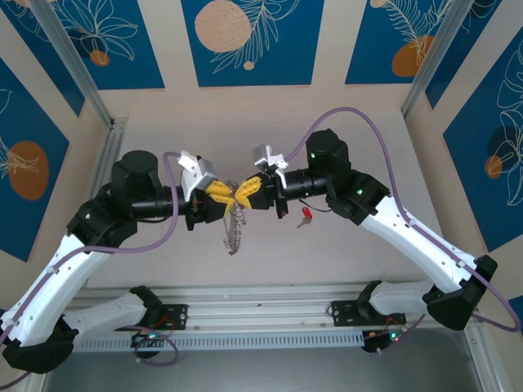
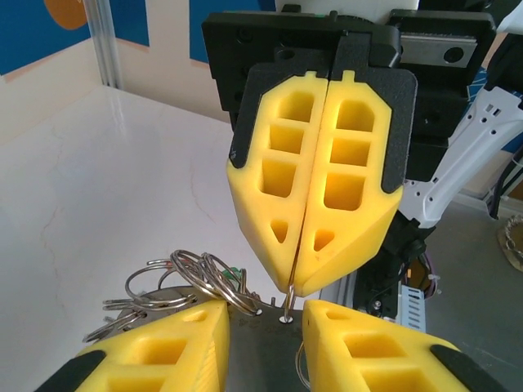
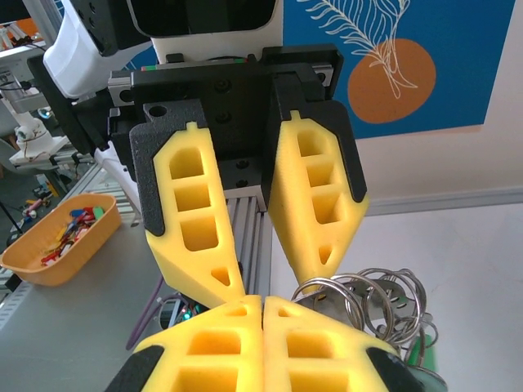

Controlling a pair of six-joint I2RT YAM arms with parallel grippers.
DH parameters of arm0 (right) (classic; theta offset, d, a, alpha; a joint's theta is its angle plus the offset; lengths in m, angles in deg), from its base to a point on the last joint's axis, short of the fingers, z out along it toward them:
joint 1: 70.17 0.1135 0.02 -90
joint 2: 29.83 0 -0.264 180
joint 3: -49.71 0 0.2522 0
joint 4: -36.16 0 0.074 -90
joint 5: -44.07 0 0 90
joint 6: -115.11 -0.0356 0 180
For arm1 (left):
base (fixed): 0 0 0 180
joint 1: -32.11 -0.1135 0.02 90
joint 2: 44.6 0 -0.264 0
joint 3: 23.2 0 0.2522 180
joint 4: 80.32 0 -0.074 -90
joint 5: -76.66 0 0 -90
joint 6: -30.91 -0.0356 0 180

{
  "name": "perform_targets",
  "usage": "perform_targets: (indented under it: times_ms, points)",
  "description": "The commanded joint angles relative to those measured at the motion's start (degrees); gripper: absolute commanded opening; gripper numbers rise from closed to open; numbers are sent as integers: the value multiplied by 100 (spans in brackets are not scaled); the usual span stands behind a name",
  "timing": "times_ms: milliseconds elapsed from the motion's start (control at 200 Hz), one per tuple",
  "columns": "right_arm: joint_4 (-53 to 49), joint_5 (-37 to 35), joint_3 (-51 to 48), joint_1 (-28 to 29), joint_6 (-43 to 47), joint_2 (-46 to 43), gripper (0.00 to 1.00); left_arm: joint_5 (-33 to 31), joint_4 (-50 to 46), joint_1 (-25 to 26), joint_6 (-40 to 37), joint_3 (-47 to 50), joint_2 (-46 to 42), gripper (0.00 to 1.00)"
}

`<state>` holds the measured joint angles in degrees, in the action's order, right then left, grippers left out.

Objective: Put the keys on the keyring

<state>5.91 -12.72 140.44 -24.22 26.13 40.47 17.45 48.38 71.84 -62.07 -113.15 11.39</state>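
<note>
My right gripper [image 2: 296, 286] has its 2 fingers pressed flat together; at their very tips they nip a thin bare wire that I take for part of the keyring [image 2: 192, 278]. My left gripper [image 3: 272, 287] faces it tip to tip, its 2 fingers spread with a gap between; I see nothing pinched in that gap. The keyring's coils bunch at the outer face of 1 left finger, touching it or just beside it, I cannot tell which; its stiff, flat metal plate hangs below the spot where my tips meet. 1 of the keys, the red key [image 1: 306, 215], lies on the table [image 1: 351, 253] behind my right fingertips, near that wrist and well apart from the ring.

I judge the ring light, thin and hard in its wire and stiff in its plate; it will swing and twist about the pinch; smooth wire will slip in soft foam pads unless I squeeze square across it. The best hold for my left fingers looks to be the plate just beside the right tips, so that it is kept from swinging. The key is tiny, stiff and slick; I would take it flat between the pads, leaving its hole free; where that hole sits is too small to tell.
</note>
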Motion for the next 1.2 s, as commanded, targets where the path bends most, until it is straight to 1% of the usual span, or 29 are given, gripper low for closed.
perform_targets:
  times_ms: [0,90,195,320,380,770,925,1195]
  points:
    - [253,211,50,98,-11,36,0,13,76,194,-198,-125,186,31]
    - [234,250,38,101,21,61,0,25,104,215,-203,-134,258,30]
    - [199,282,38,107,48,76,0,61,131,246,-203,-127,327,26]
    - [169,318,20,131,74,52,0,94,215,258,-168,-84,313,11]
    - [129,313,20,132,97,51,0,124,259,263,-135,-59,288,0]
    - [127,262,-186,159,244,-107,0,141,325,257,-67,64,89,0]
    - [129,261,-322,132,345,-297,0,282,299,261,-119,77,49,0]
    - [48,326,-424,66,364,-433,0,294,213,230,-194,77,-99,0]
